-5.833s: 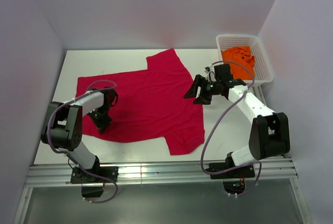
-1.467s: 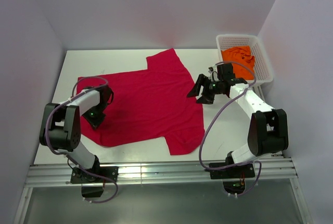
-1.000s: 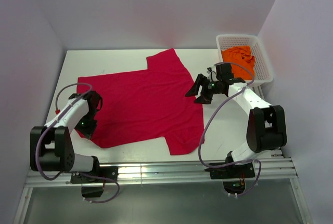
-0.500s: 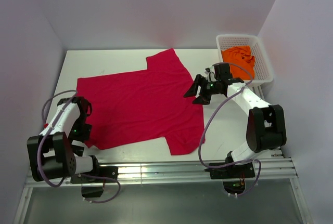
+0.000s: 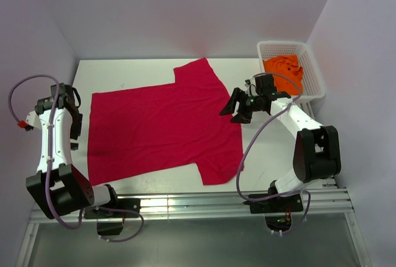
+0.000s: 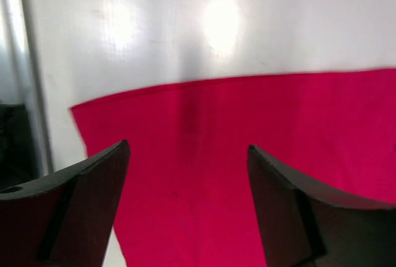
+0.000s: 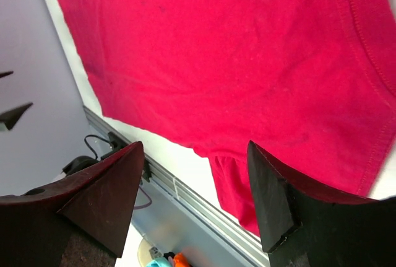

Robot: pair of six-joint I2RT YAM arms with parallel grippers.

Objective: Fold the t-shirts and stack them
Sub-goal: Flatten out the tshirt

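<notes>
A crimson t-shirt [image 5: 164, 121] lies spread flat on the white table [image 5: 260, 155], hem to the left and collar to the right. The orange t-shirt [image 5: 283, 69] sits bunched in the white basket [image 5: 314, 75]. My left gripper [image 5: 75, 134] is raised at the table's left side, just off the hem, open and empty. In the left wrist view its jaws [image 6: 189, 146] stand wide over the crimson cloth [image 6: 247, 155] near a hem corner. My right gripper [image 5: 232, 115] hovers open above the shirt's right edge; its wrist view shows open jaws [image 7: 195, 144] over the red cloth [image 7: 235, 50].
The basket stands at the back right corner. A metal rail [image 5: 185, 205] runs along the table's near edge, also seen in the right wrist view as a rail [image 7: 185, 196]. Pale walls close in on the left, back and right.
My left gripper opened, let go of the hem and swung up and out to the left. The shirt's left hem now lies straighter and flatter. The right arm barely moved.
</notes>
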